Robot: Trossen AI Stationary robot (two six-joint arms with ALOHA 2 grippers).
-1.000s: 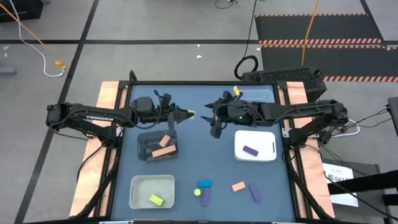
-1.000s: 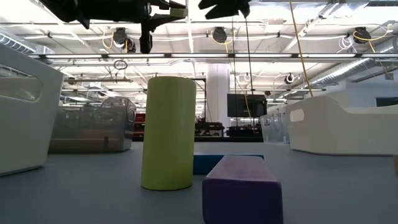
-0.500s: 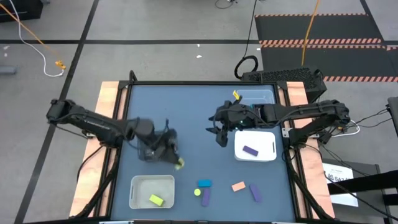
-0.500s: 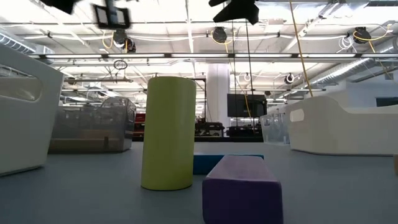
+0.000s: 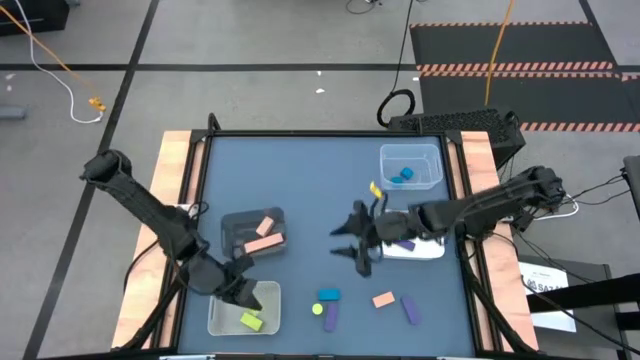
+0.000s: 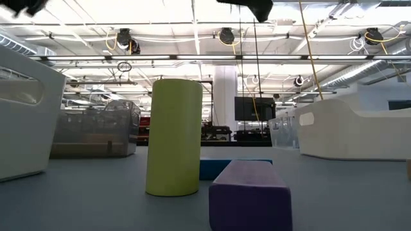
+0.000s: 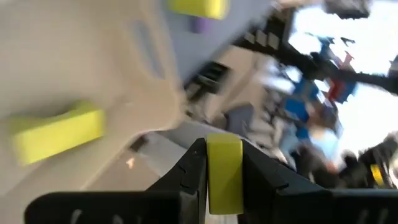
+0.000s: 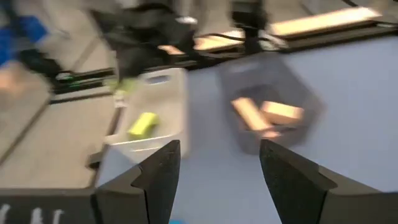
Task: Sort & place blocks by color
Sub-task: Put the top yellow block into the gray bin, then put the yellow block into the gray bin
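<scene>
The yellow-green block [image 7: 224,173] I'm carrying sits pinched between the left gripper's [image 5: 243,290] fingers, over the upper rim of the grey bin [image 5: 218,318] at the table's 7 o'clock corner. Another yellow-green block [image 5: 250,321] already lies inside that bin. Two salmon-tan blocks [image 5: 264,235] rest in the dark bin [image 5: 232,224] just toward 12 o'clock from it, and a purple block [image 5: 403,243] shows in the white tray [image 5: 436,246] out at 3 o'clock. The clear bin [image 5: 428,178] at 1 o'clock holds blue pieces [image 5: 402,177].

Still loose near 6 o'clock are a yellow-green cylinder [image 6: 173,136], a blue block [image 5: 328,295], a purple bar [image 5: 331,319], a salmon-tan block [image 5: 383,299] and another purple block [image 5: 411,309].

My worry is the drop. The gripper hangs close to the bin's edge, so in my judgement an early release could send the block onto the rim and out across the table. The dark bin stands just beside, so a bounce could put it among the wrong colour.

The right gripper [image 5: 360,250] hovers near the table's centre, beside the white tray, with its fingers [image 8: 161,180] about half open and nothing between them. If it drops toward the loose blocks carelessly, I think it could topple the upright cylinder and set it rolling.
</scene>
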